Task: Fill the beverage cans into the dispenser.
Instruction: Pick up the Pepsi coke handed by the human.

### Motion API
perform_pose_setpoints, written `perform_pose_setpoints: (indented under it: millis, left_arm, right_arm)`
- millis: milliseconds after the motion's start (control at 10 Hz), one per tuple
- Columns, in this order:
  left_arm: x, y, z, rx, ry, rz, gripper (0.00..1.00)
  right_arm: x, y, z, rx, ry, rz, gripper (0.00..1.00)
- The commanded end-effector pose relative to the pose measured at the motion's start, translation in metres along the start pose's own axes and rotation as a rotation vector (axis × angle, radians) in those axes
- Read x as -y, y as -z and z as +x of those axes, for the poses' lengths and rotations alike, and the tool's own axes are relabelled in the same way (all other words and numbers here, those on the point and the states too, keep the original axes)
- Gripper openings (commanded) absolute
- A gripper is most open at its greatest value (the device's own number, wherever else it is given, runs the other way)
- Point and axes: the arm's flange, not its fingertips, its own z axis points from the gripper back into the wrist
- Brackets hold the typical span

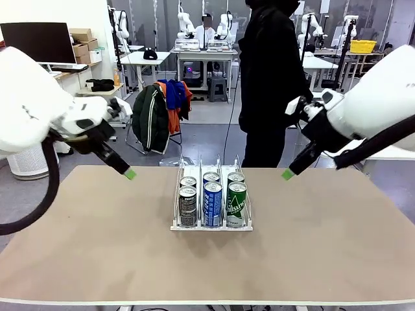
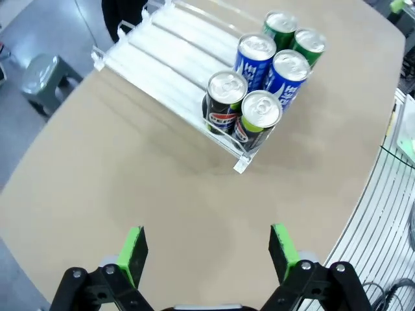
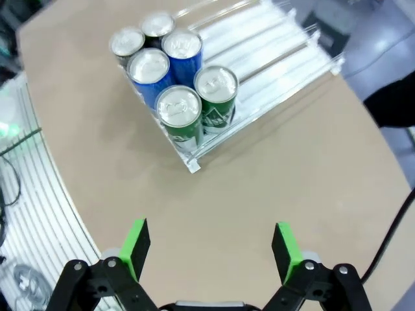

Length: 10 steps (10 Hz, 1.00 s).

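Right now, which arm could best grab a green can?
Right, probably. The green cans stand in the dispenser, in the lane nearest the open right gripper. The left gripper, open too, would have to cross the black cans and blue cans.

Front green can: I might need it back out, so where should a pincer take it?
Probably by its upper wall, from straight above: the front green can stands upright, the lip of the dispenser hems its base, and the blue can crowds one side.
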Motion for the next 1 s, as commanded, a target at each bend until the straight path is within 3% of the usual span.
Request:
perform_pose_setpoints:
  millis: [0, 200, 300, 400, 700, 900]
  left_arm:
    - [-0.009, -0.023, -0.007, 0.049, 0.039, -0.048, 1.0]
    - [-0.008, -0.026, -0.016, 0.097, 0.013, -0.036, 1.0]
    - [-0.004, -0.031, -0.004, 0.05, 0.034, -0.014, 1.0]
    - [-0.004, -0.031, -0.004, 0.05, 0.034, -0.014, 1.0]
    - [-0.001, -0.034, -0.002, 0.054, 0.036, -0.01, 1.0]
    - [-0.012, -0.06, 0.011, 0.126, 0.1, -0.025, 1.0]
  right_arm:
    - [0.011, -0.02, 0.003, 0.035, -0.082, 0.125, 1.0]
    - [0.02, -0.042, -0.008, 0.078, -0.057, 0.118, 1.0]
    - [0.01, -0.028, -0.016, 0.066, -0.039, 0.062, 1.0]
    - [0.012, -0.042, 0.001, 0.057, -0.071, 0.1, 1.0]
    - [0.013, -0.044, -0.004, 0.052, -0.055, 0.083, 1.0]
    - [0.018, -0.066, 0.018, -0.014, -0.166, -0.053, 1.0]
